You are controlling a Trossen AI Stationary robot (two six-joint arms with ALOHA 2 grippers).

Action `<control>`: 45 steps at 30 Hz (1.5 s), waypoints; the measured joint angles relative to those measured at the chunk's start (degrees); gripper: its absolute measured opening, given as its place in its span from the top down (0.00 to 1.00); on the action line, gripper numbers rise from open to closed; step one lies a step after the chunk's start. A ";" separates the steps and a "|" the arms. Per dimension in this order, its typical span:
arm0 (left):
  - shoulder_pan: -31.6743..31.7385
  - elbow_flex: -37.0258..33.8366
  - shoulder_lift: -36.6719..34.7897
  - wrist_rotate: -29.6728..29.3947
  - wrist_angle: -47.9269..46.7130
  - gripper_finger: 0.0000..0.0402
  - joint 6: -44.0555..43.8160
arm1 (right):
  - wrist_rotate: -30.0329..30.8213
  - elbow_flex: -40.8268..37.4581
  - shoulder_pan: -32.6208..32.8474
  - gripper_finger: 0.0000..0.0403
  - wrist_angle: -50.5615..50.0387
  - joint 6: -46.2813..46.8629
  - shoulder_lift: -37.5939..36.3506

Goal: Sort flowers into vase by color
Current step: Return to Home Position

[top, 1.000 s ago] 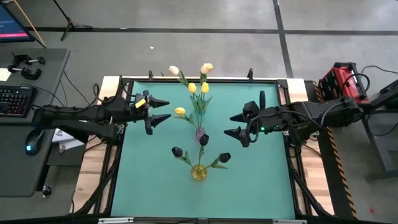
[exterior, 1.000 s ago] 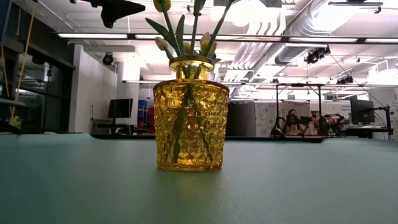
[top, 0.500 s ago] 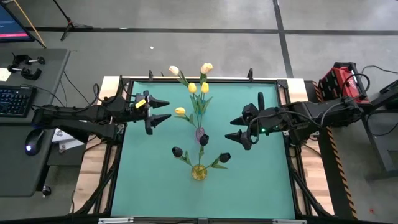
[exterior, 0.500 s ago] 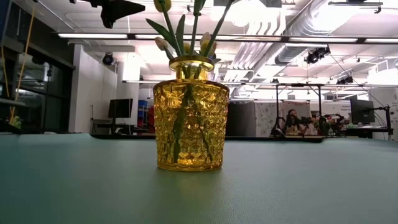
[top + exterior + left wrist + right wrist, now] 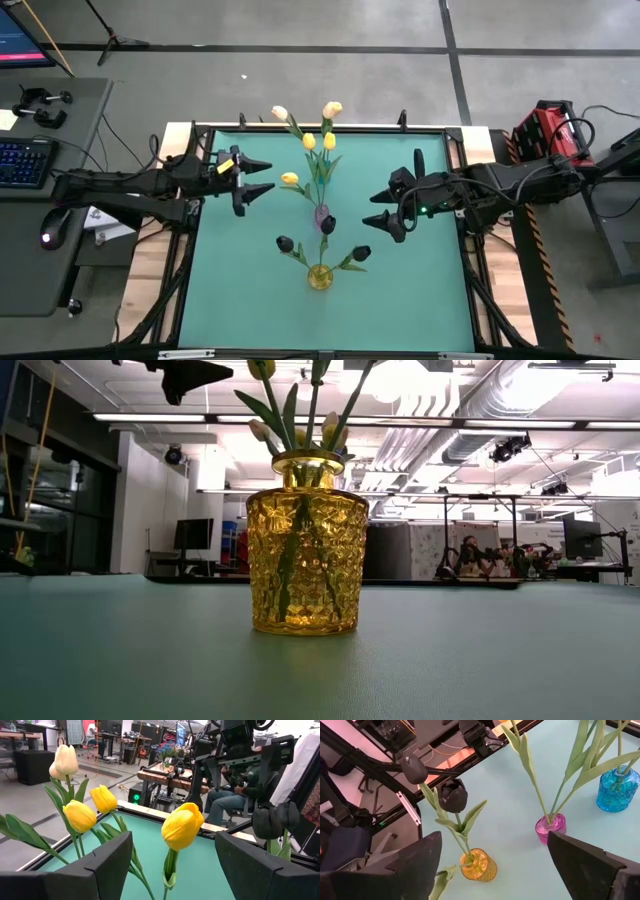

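Tulips (image 5: 286, 243): three purple-black buds, green stems, in yellow glass vase (image 5: 320, 277).
Left claw (image 5: 268, 176): apart, teal surface's (image 5: 420, 290) left side.
Right claw (image 5: 372, 201): apart, right side.

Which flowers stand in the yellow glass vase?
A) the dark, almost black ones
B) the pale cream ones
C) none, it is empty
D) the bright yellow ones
A: in the right wrist view the dark tulips rise on green stems out of the yellow vase, while the purple vase nearby holds other stems.
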 joint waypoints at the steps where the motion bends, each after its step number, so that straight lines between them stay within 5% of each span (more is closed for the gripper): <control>1: 0.00 0.00 -0.21 0.00 -0.08 0.32 -0.11 | 0.00 0.00 0.00 0.13 0.00 0.00 0.00; 8: 0.00 0.00 -2.74 1.42 -0.14 0.36 -1.30 | 0.02 0.00 0.00 0.23 -1.04 -0.06 0.00; 13: -0.07 -0.04 -5.23 1.55 -4.49 0.50 -1.36 | -0.83 0.01 0.48 0.36 -2.60 -1.43 0.00; 21: -1.64 -4.32 -8.01 3.73 -2.37 0.93 -3.01 | -0.65 0.00 4.36 0.74 -7.77 -2.65 0.00; 26: -4.16 -12.39 -10.43 3.01 6.29 0.97 -8.64 | 1.08 0.00 8.02 0.98 -11.33 -1.51 0.00; 38: -9.27 -24.53 -18.68 -4.37 14.15 1.00 -13.06 | 13.10 -0.04 18.21 1.00 -18.34 9.78 -4.00; 45: -9.49 -28.99 -25.09 -5.93 14.07 1.00 -13.16 | 16.52 -9.99 22.65 1.00 -6.31 15.39 -8.73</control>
